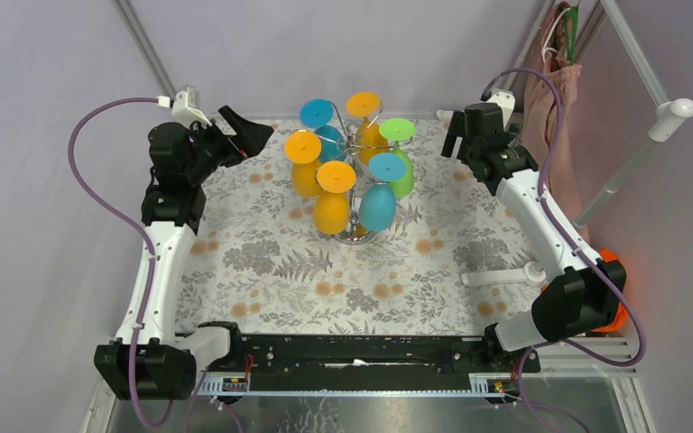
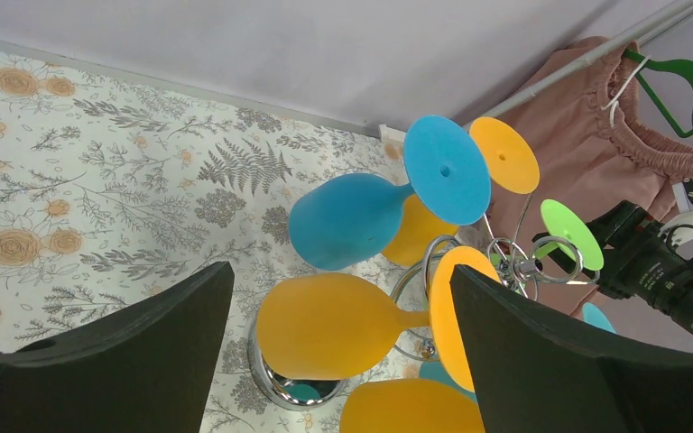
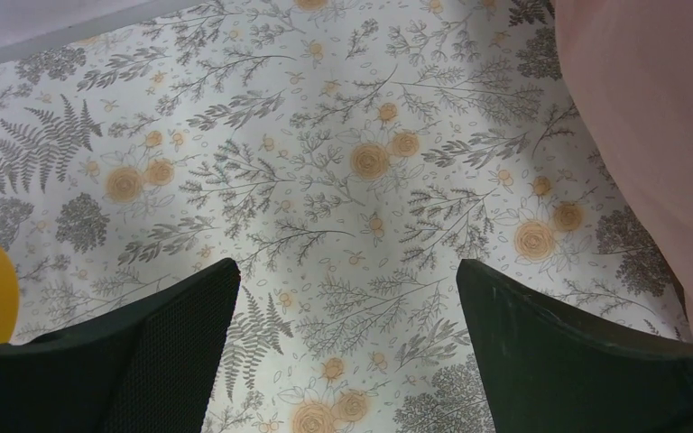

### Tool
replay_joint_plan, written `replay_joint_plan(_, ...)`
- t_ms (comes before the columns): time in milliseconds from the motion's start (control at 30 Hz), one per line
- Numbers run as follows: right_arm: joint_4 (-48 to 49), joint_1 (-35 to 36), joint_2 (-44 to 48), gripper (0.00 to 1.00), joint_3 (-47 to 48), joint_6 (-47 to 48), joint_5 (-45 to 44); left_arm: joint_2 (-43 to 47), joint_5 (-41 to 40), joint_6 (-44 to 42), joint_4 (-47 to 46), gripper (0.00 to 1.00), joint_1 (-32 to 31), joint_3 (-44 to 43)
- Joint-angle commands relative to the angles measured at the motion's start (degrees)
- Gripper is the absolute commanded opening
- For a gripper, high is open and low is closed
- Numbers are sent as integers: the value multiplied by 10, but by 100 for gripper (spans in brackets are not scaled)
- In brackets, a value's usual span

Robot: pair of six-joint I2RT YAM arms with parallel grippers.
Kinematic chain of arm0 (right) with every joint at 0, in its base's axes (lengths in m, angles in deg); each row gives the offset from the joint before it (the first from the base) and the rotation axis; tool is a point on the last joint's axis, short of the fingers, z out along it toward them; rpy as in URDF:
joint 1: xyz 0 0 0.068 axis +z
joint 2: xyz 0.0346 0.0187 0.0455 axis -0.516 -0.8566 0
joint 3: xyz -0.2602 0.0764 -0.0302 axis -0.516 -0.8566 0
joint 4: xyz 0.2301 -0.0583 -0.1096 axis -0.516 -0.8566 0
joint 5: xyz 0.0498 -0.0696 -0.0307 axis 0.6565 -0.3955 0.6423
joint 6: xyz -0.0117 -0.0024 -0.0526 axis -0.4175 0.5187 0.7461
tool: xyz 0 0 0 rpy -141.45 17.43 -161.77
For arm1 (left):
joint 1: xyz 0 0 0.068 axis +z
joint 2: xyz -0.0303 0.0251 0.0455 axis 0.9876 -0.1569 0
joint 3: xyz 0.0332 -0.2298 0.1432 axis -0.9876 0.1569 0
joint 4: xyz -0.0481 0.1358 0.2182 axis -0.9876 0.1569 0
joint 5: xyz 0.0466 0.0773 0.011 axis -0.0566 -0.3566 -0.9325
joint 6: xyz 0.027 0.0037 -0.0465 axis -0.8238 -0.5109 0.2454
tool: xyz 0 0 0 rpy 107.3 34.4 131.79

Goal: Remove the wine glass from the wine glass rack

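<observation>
Silver wire wine glass rack (image 1: 355,236) hung with orange, blue and green wine glasses (image 1: 378,207), far centre of floral-print worktop (image 1: 262,271), grey walls (image 1: 343,45), left tool (image 2: 341,271) and right tool (image 3: 347,266) spread wide, empty

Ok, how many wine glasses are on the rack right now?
6, all hanging upside down on the wine glass rack: orange glasses at back, left and front; blue glasses at back left and front right; green glass at right. More could be hidden.
</observation>
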Motion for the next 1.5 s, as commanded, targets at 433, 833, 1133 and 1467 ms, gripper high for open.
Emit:
replay_joint_plan(433, 103, -92, 45, 100, 34, -96, 233, 2, -45, 59, -37, 98, 8, -32)
replay_joint_plan(833, 203, -135, 81, 100, -9, -167, 522, -92, 127, 106, -50, 99, 38, -157)
replay_joint_plan(1133, 248, -135, 142, 82, -99, -191, 542, -100, 276, 313, -348, 95, 106, 23)
replay_joint_plan(1467, 389, -134, 90, 63, -118, -315, 636, -37, 235, 196, -202, 94, 108, 41)
